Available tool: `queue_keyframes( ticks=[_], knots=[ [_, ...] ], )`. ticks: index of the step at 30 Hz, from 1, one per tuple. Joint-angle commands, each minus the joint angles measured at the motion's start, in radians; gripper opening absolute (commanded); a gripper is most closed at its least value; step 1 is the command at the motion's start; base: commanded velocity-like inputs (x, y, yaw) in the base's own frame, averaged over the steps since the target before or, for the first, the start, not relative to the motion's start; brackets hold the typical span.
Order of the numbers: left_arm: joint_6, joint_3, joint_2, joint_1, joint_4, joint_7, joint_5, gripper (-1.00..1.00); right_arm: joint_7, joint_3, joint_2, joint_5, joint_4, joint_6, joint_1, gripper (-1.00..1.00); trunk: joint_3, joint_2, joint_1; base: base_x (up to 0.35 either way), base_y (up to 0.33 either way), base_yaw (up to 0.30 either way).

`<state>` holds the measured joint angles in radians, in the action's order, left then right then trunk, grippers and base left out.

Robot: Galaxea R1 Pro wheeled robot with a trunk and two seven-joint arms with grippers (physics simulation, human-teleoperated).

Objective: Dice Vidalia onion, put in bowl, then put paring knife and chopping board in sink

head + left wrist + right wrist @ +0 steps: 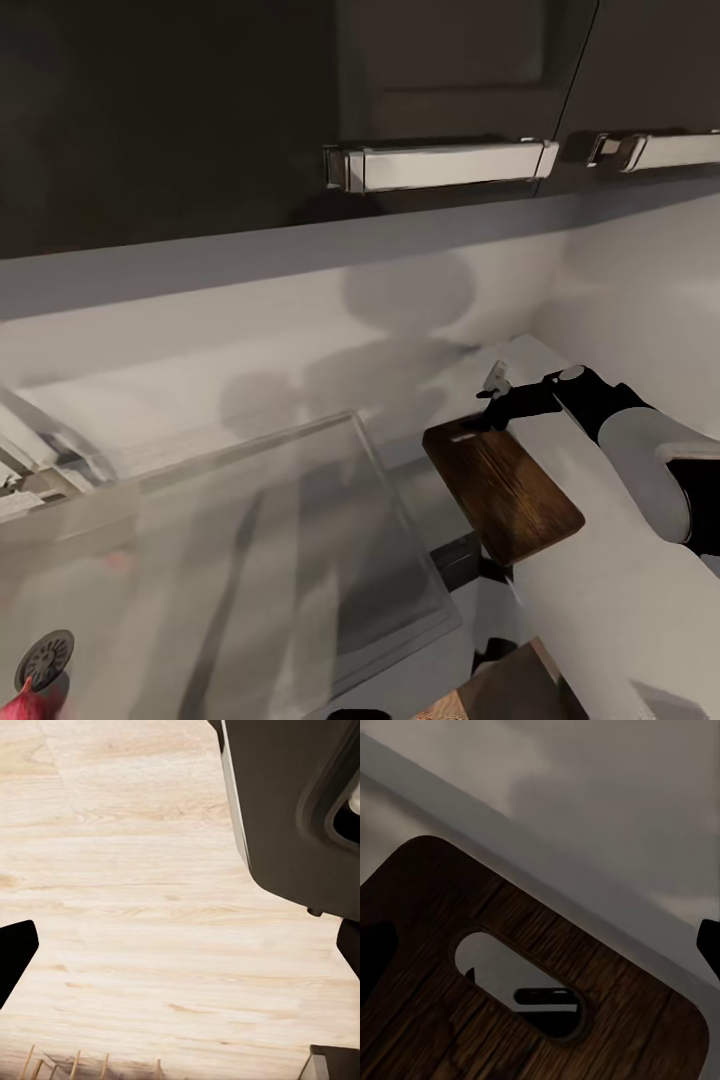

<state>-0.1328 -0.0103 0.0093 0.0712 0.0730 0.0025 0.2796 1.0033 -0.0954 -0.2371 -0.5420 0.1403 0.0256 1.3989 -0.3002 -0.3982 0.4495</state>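
**Right claw at the handle end of the board, beside the sink**

- Dark brown rectangular wooden chopping board (503, 488) lies at the front edge of the matte grey countertop (620, 600), just right of the rectangular grey recessed sink (250, 540). Its near-left corner looks to overhang the counter edge; cannot be sure.
- Long axis of the board runs from far-left to near-right in the head view. The slotted handle hole (519, 984) is at the far end.
- Right gripper (490, 412) sits at that far end, fingers pointed down toward the handle slot. The right wrist view looks straight onto the slot, with a dark fingertip (375, 956) at either edge of the picture, so the jaws stand spread, gripping nothing.
- The right arm is clearly the nearer one. Left wrist view looks down on pale wood floor (150, 907); left gripper (180, 945) also spread, holding nothing.
- Small pinkish-red round Vidalia onion (28, 703) is in the sink by the round drain (45, 658), well apart from the board.
- Judgement: the coming move is a grasp at the handle end.
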Motion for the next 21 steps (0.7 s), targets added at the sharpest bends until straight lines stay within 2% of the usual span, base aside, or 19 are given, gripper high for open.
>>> queue_keyframes(
  ticks=[1,10,21],
  knots=[
    [-0.005,-0.001,0.000,0.000,0.002,0.000,0.003,1.00,0.002,-0.008,-0.001,0.003,0.001,0.003,0.001,1.00,-0.003,-0.002,0.000,0.000,0.000,0.000],
    [-0.005,0.000,0.000,-0.001,0.001,0.001,0.003,1.00,0.003,-0.007,-0.001,0.003,0.001,0.002,0.000,1.00,-0.018,-0.002,0.000,0.000,0.000,0.000],
    [-0.005,0.000,0.000,-0.001,0.001,0.001,0.003,1.00,0.003,-0.007,-0.002,0.002,0.003,0.002,0.000,1.00,-0.020,-0.002,0.000,0.000,0.000,0.000]
  ],
)
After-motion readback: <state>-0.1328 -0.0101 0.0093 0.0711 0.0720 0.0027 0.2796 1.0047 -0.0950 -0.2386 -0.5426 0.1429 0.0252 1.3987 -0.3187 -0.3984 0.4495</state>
